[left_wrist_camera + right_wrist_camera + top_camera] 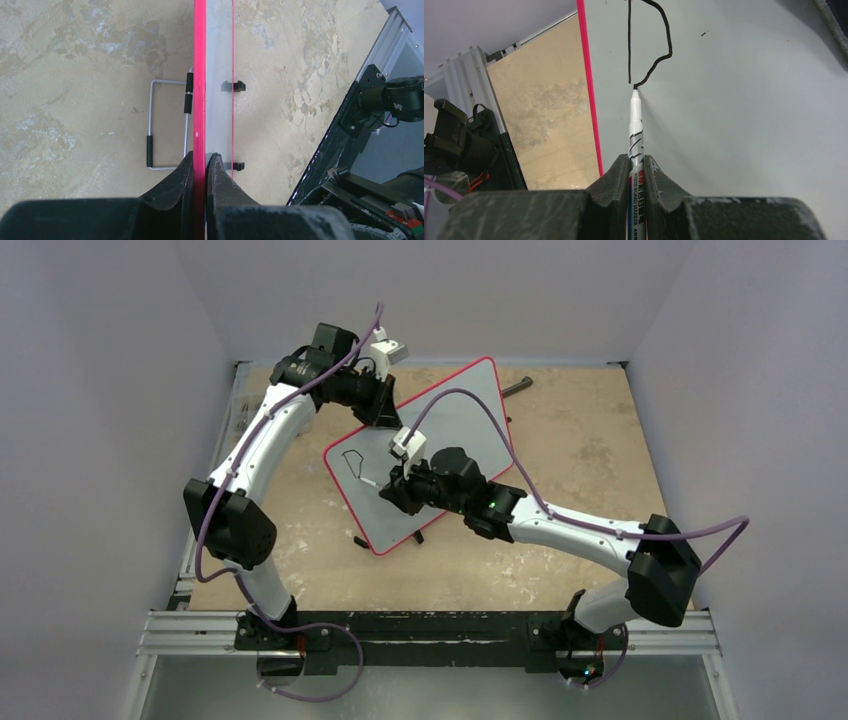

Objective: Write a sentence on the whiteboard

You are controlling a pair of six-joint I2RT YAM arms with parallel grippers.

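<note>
Table [580, 440]: tan, worn top, walled on three sides. Bare tabletop lies right of and nearer than the board.

Whiteboard [440, 425]: red-rimmed and left of table centre. Its long axis runs diagonally from near-left to far-right. The far-right corner sits close to the back wall. The board is propped up, not lying flat. In the left wrist view a wire stand [151, 125] and small black clips [239, 86] sit along its edge.

Left gripper [200, 159]: clenched on the board's red rim, at the far long edge, one finger on each face.

Right gripper [636, 161]: over the board's left half, clamped on a white marker [636, 125]. The marker's long axis points toward the left short edge. Its tip touches the white surface, with the red rim just left of it.

The sentence [667, 40]: so far only one looping black stroke, ending at the marker tip and close to the left short edge. Bare white board runs from there toward the far-right corner.
</note>
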